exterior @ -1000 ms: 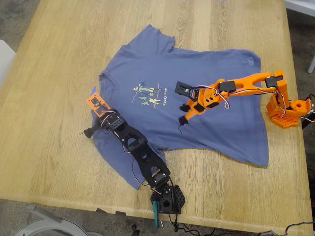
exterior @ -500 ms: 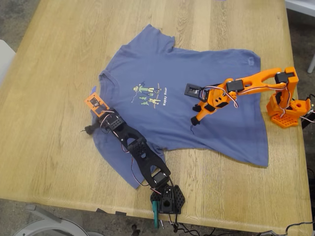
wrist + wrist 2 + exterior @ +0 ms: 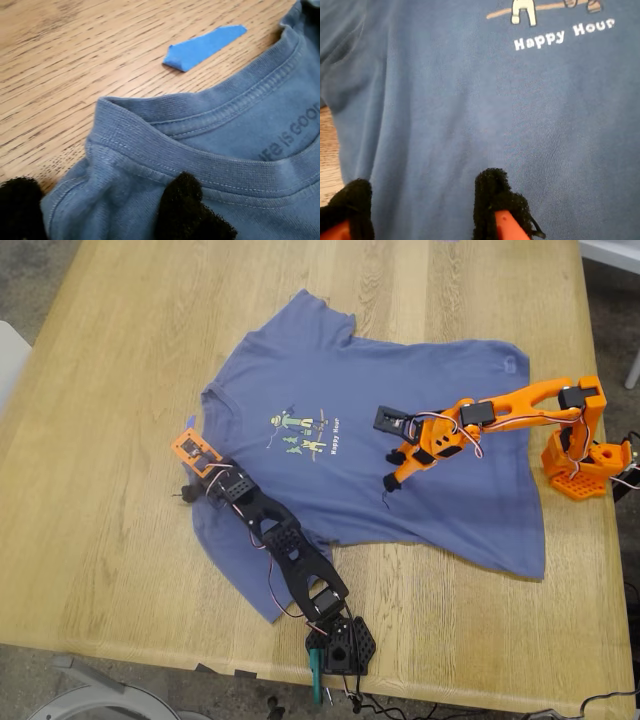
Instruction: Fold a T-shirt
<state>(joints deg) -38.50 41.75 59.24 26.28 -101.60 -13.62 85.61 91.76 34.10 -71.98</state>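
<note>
Pale wooden table (image 3: pixel 120 390) — T-shirt (image 3: pixel 450 490) spread flat, grey floor (image 3: pixel 30 280) beyond.

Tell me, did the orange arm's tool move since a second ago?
Yes. My second tool slid toward the exterior view's right, away from the T-shirt's cartoon print, toward its orange base.

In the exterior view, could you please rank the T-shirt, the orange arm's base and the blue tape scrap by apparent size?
1. T-shirt, by far the largest.
2. Orange arm's base.
3. Blue tape scrap, only a sliver beside the collar.
</note>
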